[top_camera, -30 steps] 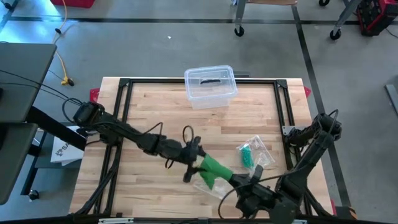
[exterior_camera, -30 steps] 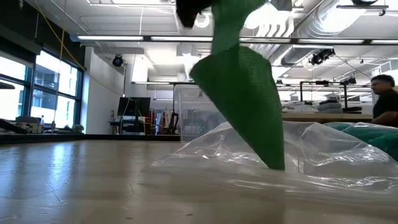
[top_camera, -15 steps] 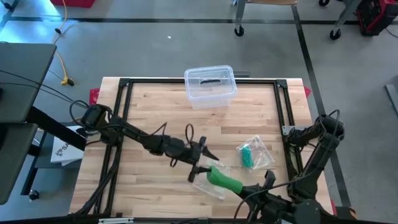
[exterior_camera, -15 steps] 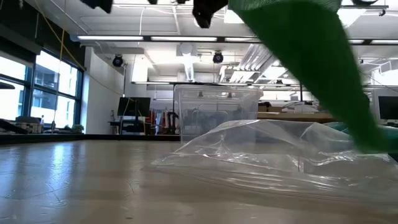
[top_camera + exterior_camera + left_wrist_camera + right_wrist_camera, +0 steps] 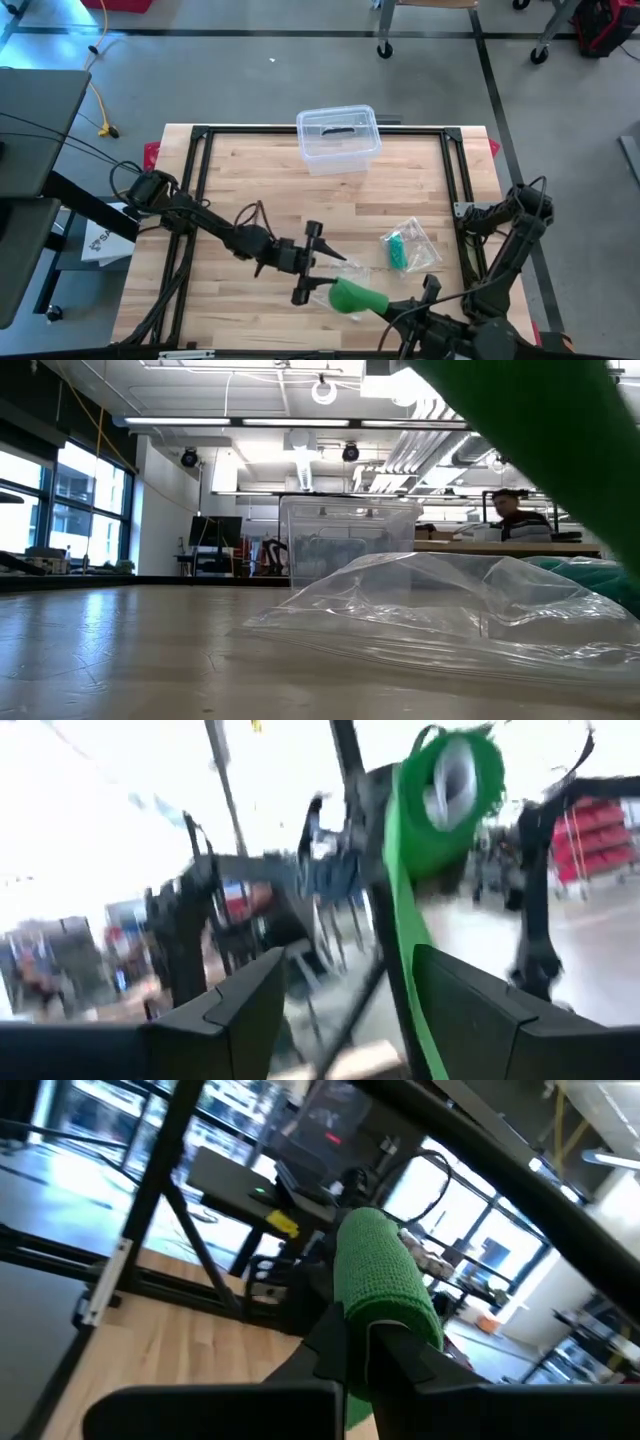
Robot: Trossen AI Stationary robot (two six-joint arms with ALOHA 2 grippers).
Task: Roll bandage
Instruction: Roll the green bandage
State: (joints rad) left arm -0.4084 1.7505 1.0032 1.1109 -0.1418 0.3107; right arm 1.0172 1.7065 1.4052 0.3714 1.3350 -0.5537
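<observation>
**Right arm lifts green bandage clear as left stands ready**

The right gripper (image 5: pixel 375 1342) clamps its jaws on a green bandage (image 5: pixel 355 297) and carries it above the tabletop (image 5: pixel 250 180), near the front edge. The bandage sits between the right jaws, its rolled end sticking out past them toward the left gripper (image 5: pixel 305 262), whose jaws stand wide apart just beside that end and hold nothing. Holding the roll off the wood most likely leaves its loose tail free to hang and be wound, and the open left jaws look placed to catch or guide that tail.

In the left wrist view the bandage (image 5: pixel 440 790) shows as a coil with a pale hollow core, a flat green strip trailing down from it between the left fingers (image 5: pixel 480 1020). The right wrist view shows its ribbed, crepe-like weave wrapped into a thick cylinder. The cloth looks soft and stretchy, so it may slip or unwind under a light pinch.

Below the jaws lies an empty clear bag (image 5: pixel 430 610). Beyond the right jaws a second bag (image 5: pixel 405 245) holds something green. Well apart from both jaws, a clear box (image 5: pixel 338 138) stands at the far edge.
</observation>
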